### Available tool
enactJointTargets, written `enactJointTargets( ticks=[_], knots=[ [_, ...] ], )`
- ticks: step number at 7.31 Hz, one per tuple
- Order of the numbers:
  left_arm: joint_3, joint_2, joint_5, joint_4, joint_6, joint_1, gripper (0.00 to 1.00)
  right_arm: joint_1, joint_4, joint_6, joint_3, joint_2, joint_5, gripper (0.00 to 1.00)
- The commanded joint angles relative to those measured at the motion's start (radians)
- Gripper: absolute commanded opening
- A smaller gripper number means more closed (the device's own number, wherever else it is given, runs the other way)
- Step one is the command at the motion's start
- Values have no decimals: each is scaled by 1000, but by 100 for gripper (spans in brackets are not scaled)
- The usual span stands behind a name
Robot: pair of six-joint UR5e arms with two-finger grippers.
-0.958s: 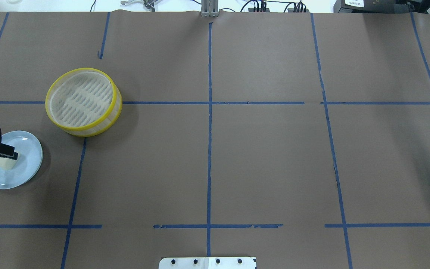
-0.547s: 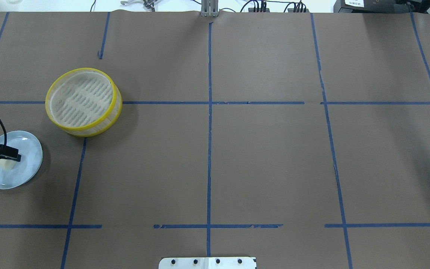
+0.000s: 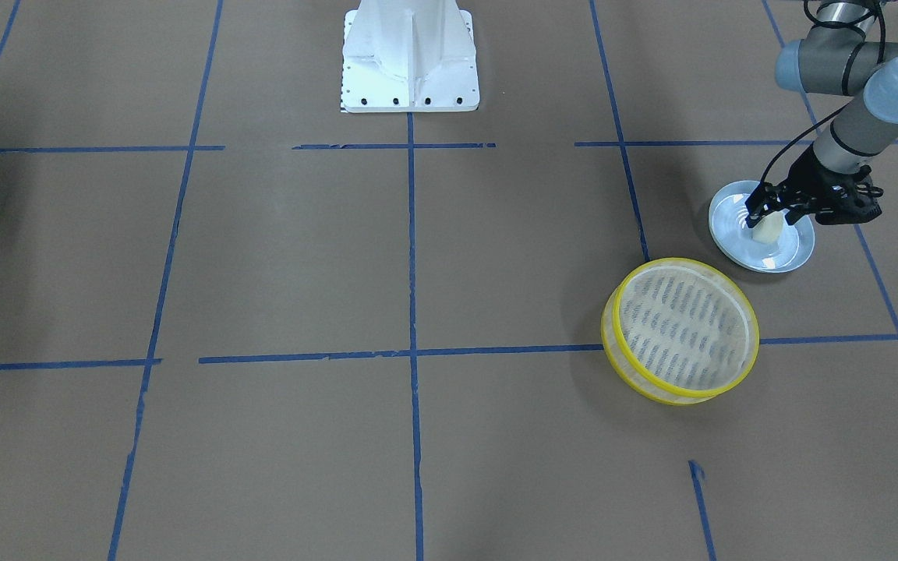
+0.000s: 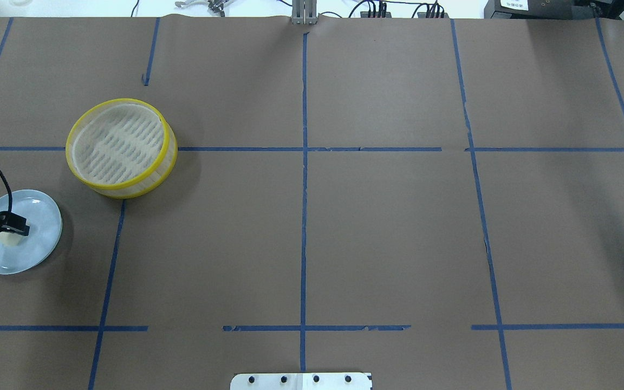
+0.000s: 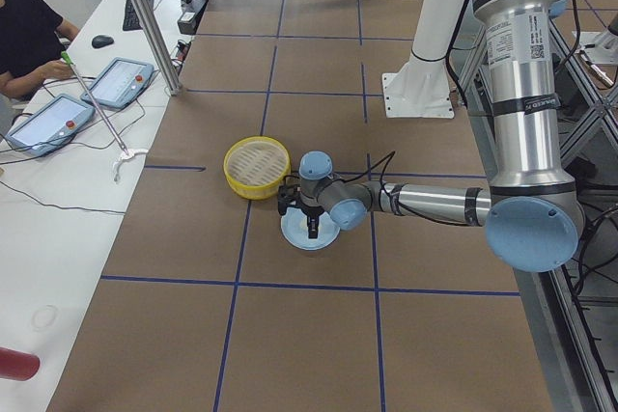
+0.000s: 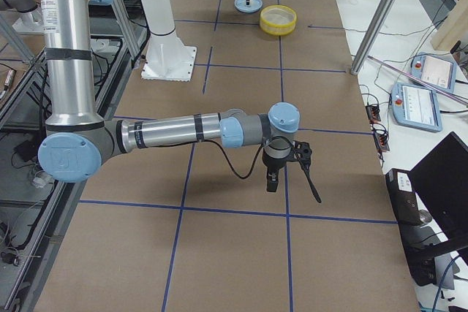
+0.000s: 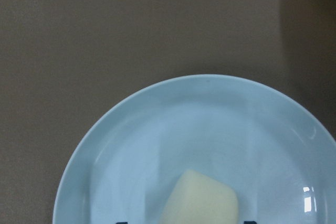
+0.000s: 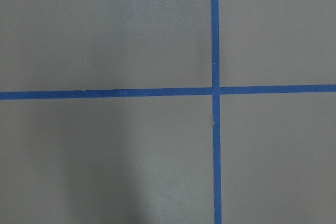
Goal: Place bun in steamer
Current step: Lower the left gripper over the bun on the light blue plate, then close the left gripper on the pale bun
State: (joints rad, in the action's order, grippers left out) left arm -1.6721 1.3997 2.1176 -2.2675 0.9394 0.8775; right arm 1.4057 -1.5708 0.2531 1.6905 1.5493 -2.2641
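Observation:
The cream-white bun (image 3: 768, 229) lies on a pale blue plate (image 3: 798, 245). My left gripper (image 3: 766, 213) is low over the plate, open, with a finger on each side of the bun. In the left wrist view the bun (image 7: 202, 201) sits between two fingertips just showing at the bottom edge, on the plate (image 7: 157, 129). The overhead view shows the gripper (image 4: 17, 229) over the bun (image 4: 6, 239). The yellow-rimmed steamer (image 4: 118, 144) stands empty nearer the camera than the plate in the front view (image 3: 683, 332). My right gripper (image 6: 272, 180) hangs over bare table far away; I cannot tell its state.
Brown paper with blue tape lines covers the table (image 4: 377, 227). The robot base (image 3: 410, 58) stands at the table's middle edge. The plate (image 4: 41, 216) sits close to the table's left end. An operator's desk with tablets (image 5: 58, 113) runs along the far side.
My left gripper has come down over the plate and now straddles the bun. The bun, plate and steamer have not moved.

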Motion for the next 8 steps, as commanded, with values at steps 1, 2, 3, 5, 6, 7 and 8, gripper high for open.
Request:
enactJointTargets(
  ticks=[1,2,3,5,6,7,8],
  knots=[
    [-1,2,1,0,1,0,40,-1,0,0,0,0,0,100],
    [-5,2,1,0,1,0,32,1,0,0,0,0,0,100],
    [-3,2,-1,0,1,0,28,-1,0,0,0,0,0,100],
    [-6,1,-1,2,-1,1,26,1,0,0,0,0,0,100],
    [-15,-1,1,2,-7,4,26,1,0,0,0,0,0,100],
    [-50,-11,7,11,-7,8,28,1,0,0,2,0,0,100],
    [-105,-8,9,79,-7,12,29,1,0,0,0,0,0,100]
  ],
)
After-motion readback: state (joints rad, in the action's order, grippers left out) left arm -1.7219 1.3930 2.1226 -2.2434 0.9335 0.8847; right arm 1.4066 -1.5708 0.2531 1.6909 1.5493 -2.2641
